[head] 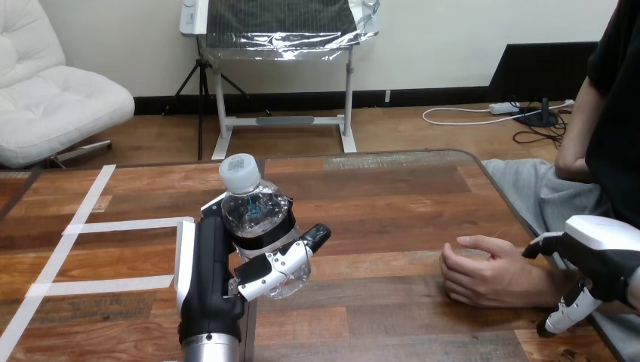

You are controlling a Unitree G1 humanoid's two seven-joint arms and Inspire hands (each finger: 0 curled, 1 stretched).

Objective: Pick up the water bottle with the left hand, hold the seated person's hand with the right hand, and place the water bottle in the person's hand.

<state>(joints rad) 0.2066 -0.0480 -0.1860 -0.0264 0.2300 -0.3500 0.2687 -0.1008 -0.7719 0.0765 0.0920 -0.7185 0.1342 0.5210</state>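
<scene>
our left hand (205, 271), centre-left of the frame, has its fingers wrapped round the bottle (255, 211). at lower right, our right hand (604, 241) is at the person's hand (483, 275); it is open and holds nothing. the next move likely calls for securing that hand, then carrying the bottle rightward.

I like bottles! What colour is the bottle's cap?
White cap, clearest in the head view.
</scene>
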